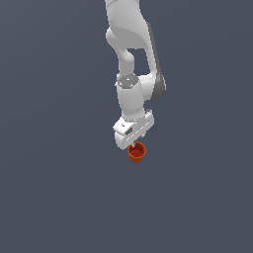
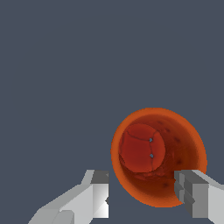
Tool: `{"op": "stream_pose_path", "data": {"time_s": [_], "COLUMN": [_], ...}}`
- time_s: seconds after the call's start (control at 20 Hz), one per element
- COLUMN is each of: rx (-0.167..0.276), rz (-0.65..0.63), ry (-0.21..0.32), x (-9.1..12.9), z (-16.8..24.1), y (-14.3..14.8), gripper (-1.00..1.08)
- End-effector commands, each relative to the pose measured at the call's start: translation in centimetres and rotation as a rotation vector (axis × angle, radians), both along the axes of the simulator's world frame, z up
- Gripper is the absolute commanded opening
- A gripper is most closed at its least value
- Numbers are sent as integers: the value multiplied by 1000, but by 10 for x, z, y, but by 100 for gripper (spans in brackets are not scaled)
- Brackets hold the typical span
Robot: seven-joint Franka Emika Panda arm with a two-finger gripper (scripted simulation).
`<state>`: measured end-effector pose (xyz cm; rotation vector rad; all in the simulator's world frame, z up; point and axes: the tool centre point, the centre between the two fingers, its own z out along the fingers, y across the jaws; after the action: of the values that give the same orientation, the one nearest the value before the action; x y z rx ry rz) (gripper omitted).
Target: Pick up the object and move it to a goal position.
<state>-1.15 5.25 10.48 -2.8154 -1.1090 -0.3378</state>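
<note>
The orange-red cup [image 1: 137, 152] sits right under the white gripper [image 1: 132, 146] in the exterior view, mouth up. Wrist view looks straight down into the cup [image 2: 175, 144]: one fingertip [image 2: 98, 192] sits just outside the rim on one side, the other [image 2: 192, 192] overlaps the rim on the opposite side. So the jaws stand open, spread narrower than the cup's rim, and I can't tell whether either pad touches the wall yet.

Step in hand looks like the grasp. To do it well: center the cup btwn the pads first (it reads off-center toward one finger), get low enough to catch the tapered wall below the ribbed band, then close evenly so it doesn't tip or squirt out.

Room to move is generous. Plain grey surface all round, no edges or other obstacles in either view. No goal marker visible, so the direction of travel can't be judged.
</note>
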Motion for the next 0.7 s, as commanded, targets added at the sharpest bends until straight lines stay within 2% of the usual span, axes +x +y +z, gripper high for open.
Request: {"op": "stream_pose_path", "data": {"time_s": [0.0,0.35,0.65], "rx": [4,8,9], "rz": [51,144,178], "ry": [-23,-68,-86], "x": [-1,-4,-6], "z": [-2,-6,-7], "y": [5,14,18], "gripper": [28,28,28]}}
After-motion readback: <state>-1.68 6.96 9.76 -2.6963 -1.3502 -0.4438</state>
